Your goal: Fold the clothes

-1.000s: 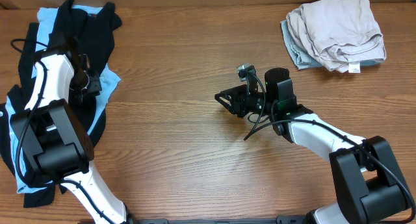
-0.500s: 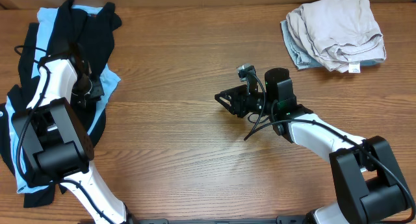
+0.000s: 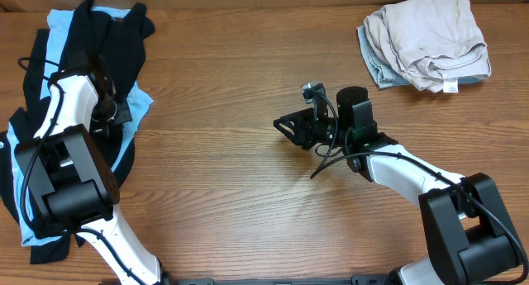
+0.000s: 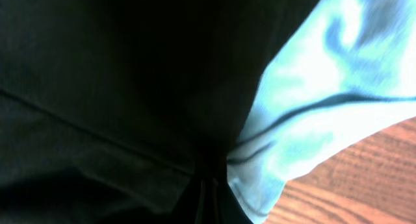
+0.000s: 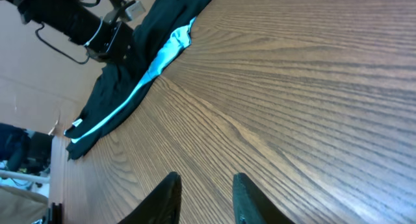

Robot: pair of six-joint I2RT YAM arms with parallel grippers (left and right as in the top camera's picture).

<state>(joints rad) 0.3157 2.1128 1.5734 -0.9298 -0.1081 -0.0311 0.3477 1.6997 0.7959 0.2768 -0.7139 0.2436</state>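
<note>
Even overhead light; left wrist view blurred, dark.

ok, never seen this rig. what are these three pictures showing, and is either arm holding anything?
Two robot arms at a wooden table, each ending in a two-finger gripper. One picture looks down from above; the other two come from cameras on the wrists. At the left lies a black garment over a light-blue tee; a beige and grey pile sits far right. The left gripper is shut, seemingly pinching the black garment. The right gripper is open over bare wood, holding nothing.
</note>
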